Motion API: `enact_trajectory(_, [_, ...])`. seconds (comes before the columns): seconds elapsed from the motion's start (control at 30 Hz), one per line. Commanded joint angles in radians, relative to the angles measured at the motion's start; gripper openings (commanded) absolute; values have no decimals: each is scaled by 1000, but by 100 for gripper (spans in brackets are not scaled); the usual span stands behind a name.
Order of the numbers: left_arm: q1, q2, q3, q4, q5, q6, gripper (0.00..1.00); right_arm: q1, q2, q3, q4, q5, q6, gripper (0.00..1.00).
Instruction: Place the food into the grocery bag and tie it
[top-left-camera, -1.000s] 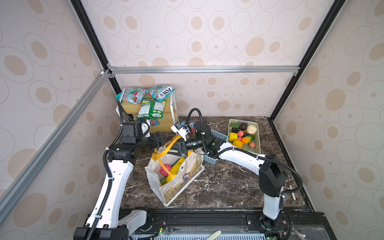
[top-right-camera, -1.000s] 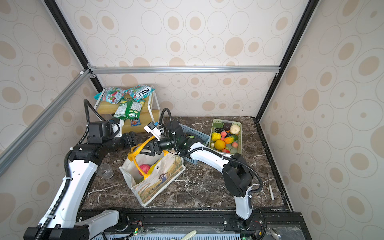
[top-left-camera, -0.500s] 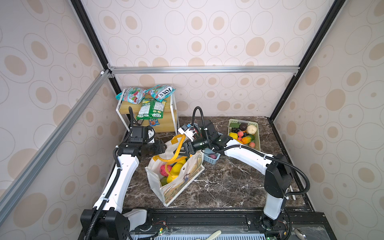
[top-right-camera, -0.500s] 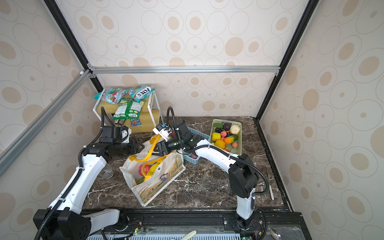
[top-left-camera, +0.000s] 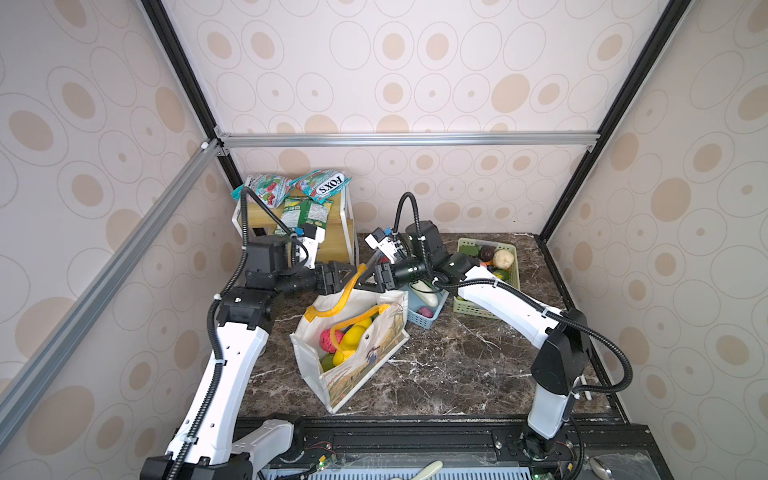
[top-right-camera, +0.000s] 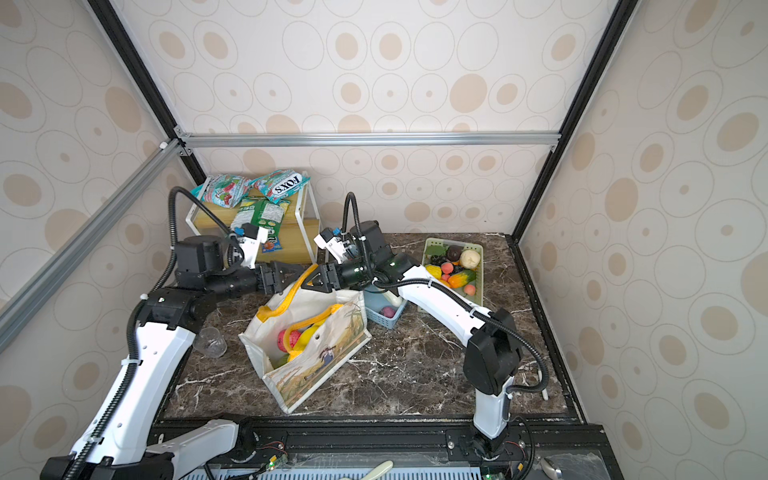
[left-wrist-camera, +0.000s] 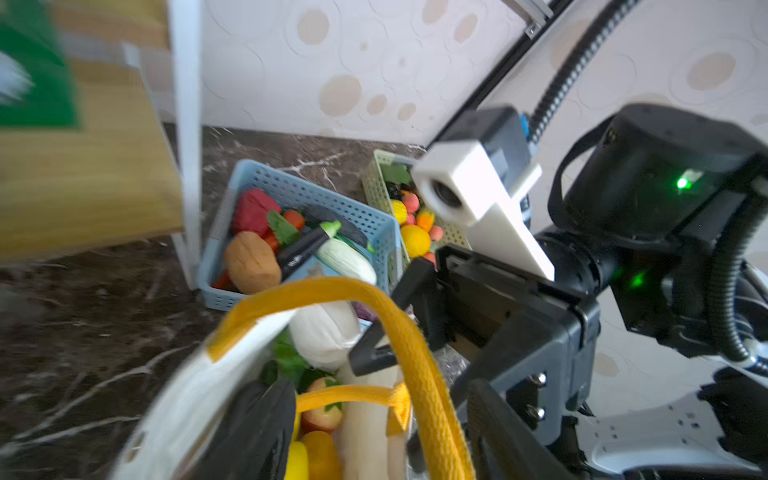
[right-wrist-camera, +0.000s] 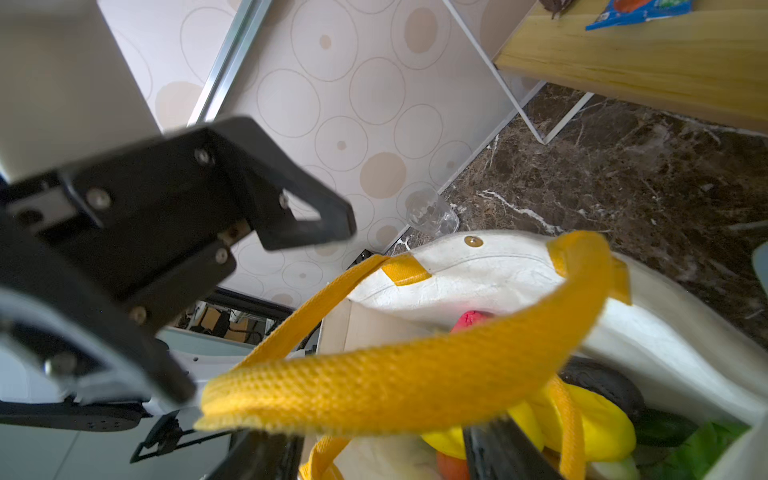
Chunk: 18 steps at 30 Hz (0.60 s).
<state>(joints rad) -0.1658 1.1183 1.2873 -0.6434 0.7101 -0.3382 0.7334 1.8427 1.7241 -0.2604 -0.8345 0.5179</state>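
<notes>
The white grocery bag (top-left-camera: 365, 365) (top-right-camera: 316, 361) stands open mid-table with a landscape print on its near side. Yellow, pink and green toy food (top-left-camera: 352, 337) lies inside. Its far yellow handle (top-left-camera: 348, 291) (left-wrist-camera: 419, 374) (right-wrist-camera: 395, 386) is raised between both grippers. My left gripper (top-left-camera: 340, 277) (left-wrist-camera: 374, 395) is open, and the strap runs between its fingers (left-wrist-camera: 249, 424). Facing it tip to tip, my right gripper (top-left-camera: 365, 279) (right-wrist-camera: 380, 436) is open too, with the strap lying across its jaws. The near handle (top-left-camera: 357, 318) droops over the bag's mouth.
A blue basket (top-left-camera: 432, 318) with vegetables stands right behind the bag. A green basket (top-left-camera: 513, 253) of fruit sits at the back right. A wooden shelf (top-left-camera: 332, 245) carrying snack packets (top-left-camera: 320, 187) stands at the back left. A clear cup (top-right-camera: 210, 343) is left of the bag.
My left arm has swung right until its gripper meets the raised handle and the right gripper. The right gripper has stayed at the handle, which has shifted slightly right.
</notes>
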Motion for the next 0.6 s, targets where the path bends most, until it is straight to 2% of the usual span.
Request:
enact_trajectory(0.0, [-40, -6, -11, 57, 58, 42, 68, -5, 29, 38, 0, 21, 60, 61])
enact_trajectory(0.1, [-62, 7, -8, 59, 58, 48, 68, -5, 57, 89, -66, 23, 37, 61])
enact_trajectory(0.2, [-83, 17, -9, 61, 73, 55, 57, -5, 77, 132, -125, 40, 23, 61])
enact_trajectory(0.33, [-88, 27, -1, 68, 87, 40, 29, -26, 77, 186, -237, 90, 5, 61])
enact_trajectory(0.37, [-90, 30, 5, 73, 87, 31, 10, -41, 68, 194, -273, 100, 9, 61])
enact_trajectory(0.4, [-90, 30, 13, 81, 75, 15, 0, -59, 58, 194, -310, 104, 9, 61])
enact_trajectory(0.5, [-89, 46, 41, 112, 80, -16, 0, -101, 12, 182, -451, 147, -42, 61])
enact_trajectory(0.57, [-89, 63, 69, 150, 94, -52, 0, -119, -19, 170, -575, 215, -92, 61])
